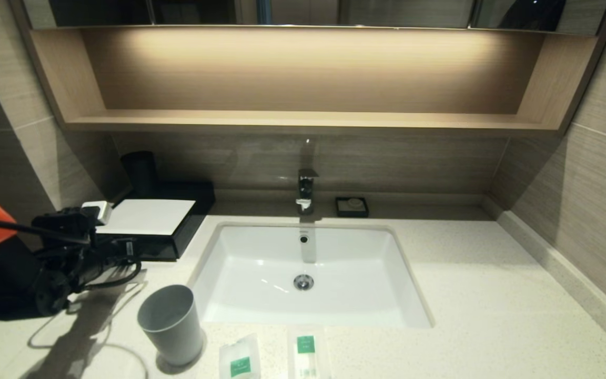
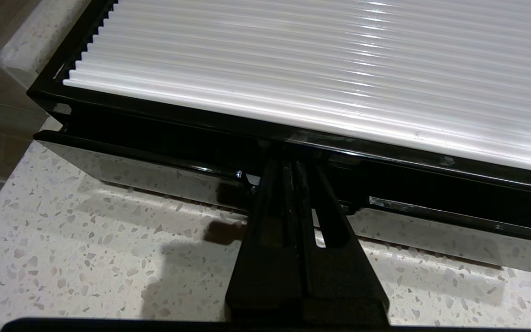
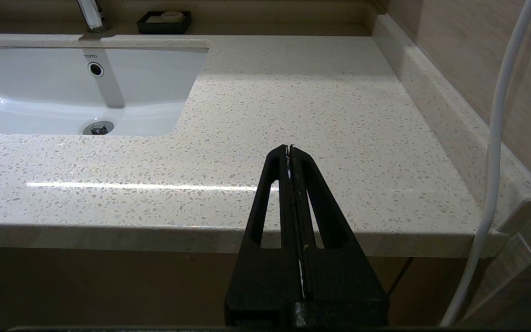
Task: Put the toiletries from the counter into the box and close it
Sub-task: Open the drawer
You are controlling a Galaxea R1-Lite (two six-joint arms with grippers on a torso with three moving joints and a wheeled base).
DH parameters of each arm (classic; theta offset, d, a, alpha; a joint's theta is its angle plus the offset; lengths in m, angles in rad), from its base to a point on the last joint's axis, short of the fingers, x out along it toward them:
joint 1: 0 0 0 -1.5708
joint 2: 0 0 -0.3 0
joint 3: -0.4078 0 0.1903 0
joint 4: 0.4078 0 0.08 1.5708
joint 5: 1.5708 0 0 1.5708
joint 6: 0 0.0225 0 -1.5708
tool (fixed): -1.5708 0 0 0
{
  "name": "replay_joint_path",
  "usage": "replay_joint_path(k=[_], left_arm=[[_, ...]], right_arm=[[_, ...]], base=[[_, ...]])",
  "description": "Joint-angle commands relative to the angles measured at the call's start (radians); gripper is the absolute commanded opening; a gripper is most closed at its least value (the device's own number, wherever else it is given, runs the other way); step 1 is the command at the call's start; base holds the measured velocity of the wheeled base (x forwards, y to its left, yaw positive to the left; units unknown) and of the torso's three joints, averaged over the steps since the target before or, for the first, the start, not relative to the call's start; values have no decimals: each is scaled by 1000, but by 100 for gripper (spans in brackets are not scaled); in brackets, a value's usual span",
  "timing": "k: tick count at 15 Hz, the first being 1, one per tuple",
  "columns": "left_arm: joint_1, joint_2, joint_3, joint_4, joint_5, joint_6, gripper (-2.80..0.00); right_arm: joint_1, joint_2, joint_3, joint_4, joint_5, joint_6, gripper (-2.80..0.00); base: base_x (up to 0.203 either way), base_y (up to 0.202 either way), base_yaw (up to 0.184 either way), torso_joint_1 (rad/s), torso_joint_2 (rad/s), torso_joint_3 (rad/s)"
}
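Observation:
The box (image 1: 150, 221) is black with a white ribbed top panel (image 2: 321, 60) and stands on the counter (image 1: 492, 295) left of the sink. My left gripper (image 1: 127, 246) is shut, its fingertips (image 2: 291, 159) tucked into the dark gap under the lid's front rim at the catch notch. Two sachets with green labels (image 1: 240, 360) (image 1: 307, 352) lie flat near the counter's front edge, in front of the sink. My right gripper (image 3: 289, 147) is shut and empty over the counter's front edge on the right, and is out of the head view.
A grey cup (image 1: 171, 323) stands upright just left of the sachets. The white sink (image 1: 366, 295) fills the middle, with a tap (image 1: 305, 192) and a small black soap dish (image 1: 352, 207) behind it. A dark tumbler (image 1: 140, 171) stands behind the box. A white cable (image 3: 496, 138) hangs at right.

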Motion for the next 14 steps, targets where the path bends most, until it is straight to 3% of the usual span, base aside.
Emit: replay_joint_path(k=[1, 14], left_arm=[[-1, 5, -2, -4, 0, 0, -280], [-7, 18, -2, -17, 1, -1, -280]], right_arm=[[0, -1, 2, 0, 0, 0, -280], [0, 0, 2, 0, 0, 0, -280]], base=[[0, 0, 0, 0, 0, 0], [0, 0, 0, 0, 0, 0]])
